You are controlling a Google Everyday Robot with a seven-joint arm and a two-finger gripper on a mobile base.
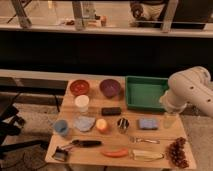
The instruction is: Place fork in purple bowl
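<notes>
The fork (145, 140) is a thin silvery utensil lying flat on the wooden table (67, 100), right of centre in the second row from the front. The purple bowl (110, 87) stands at the back of the table, between the red-orange bowl (79, 87) and the green tray (146, 92). My white arm (192, 90) reaches in from the right. My gripper (169, 119) hangs down at the table's right edge, just in front of the tray, to the right of and behind the fork and apart from it. Nothing shows in it.
Also on the table are a white cup (81, 102), a black block (111, 111), a blue cup (61, 127), a grey cloth (84, 123), an orange fruit (102, 125), a dark can (123, 124), a blue sponge (148, 123), a black-handled tool (82, 143), a red pepper (116, 153), a pale yellow item (147, 155) and grapes (177, 152).
</notes>
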